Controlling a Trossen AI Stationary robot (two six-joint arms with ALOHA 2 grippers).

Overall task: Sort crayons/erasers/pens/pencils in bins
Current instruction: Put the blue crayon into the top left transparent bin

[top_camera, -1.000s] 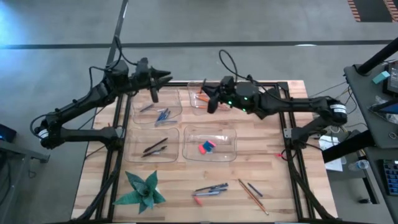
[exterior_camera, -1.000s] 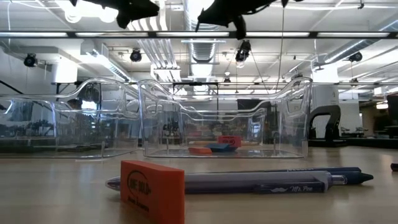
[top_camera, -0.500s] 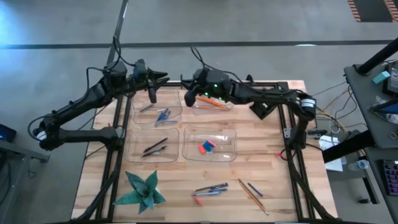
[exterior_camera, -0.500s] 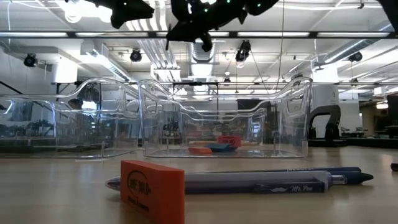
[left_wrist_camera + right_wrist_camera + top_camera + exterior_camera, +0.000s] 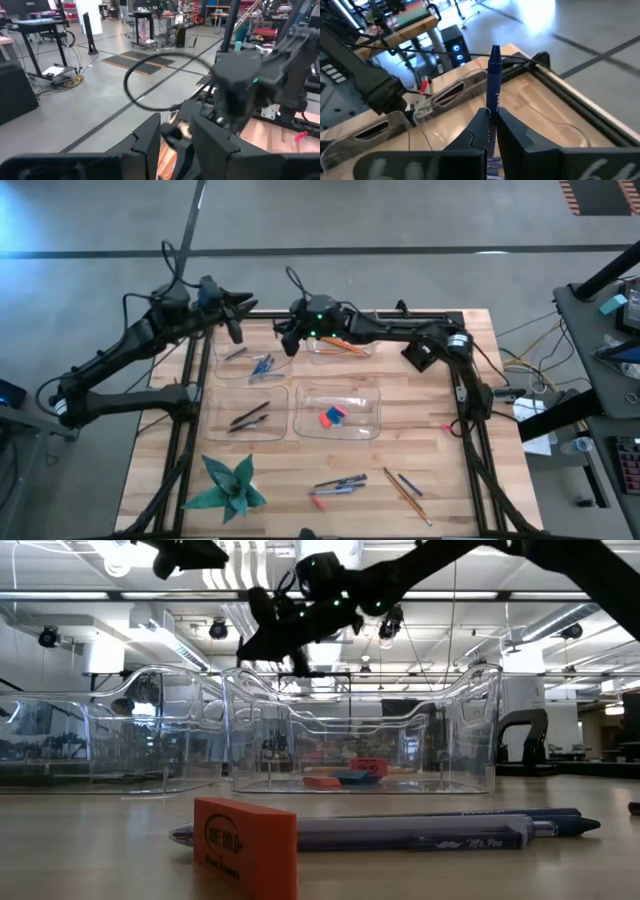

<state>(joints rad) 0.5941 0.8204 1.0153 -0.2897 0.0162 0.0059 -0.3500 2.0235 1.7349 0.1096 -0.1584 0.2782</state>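
The right gripper is clamped on a blue crayon above the far-left bin, where other crayons already lie. The left gripper hovers at that bin's far-left edge, jaws partly apart and empty. Pencils, pens and erasers fill the other bins, but several pens, pencils and a red eraser remain on the near table.

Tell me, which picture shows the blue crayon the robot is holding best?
The right wrist view: the blue crayon stands up big between the right gripper's shut fingers. From above and from table height it's too tiny to pick out at that gripper. The left wrist view doesn't show it clearly.
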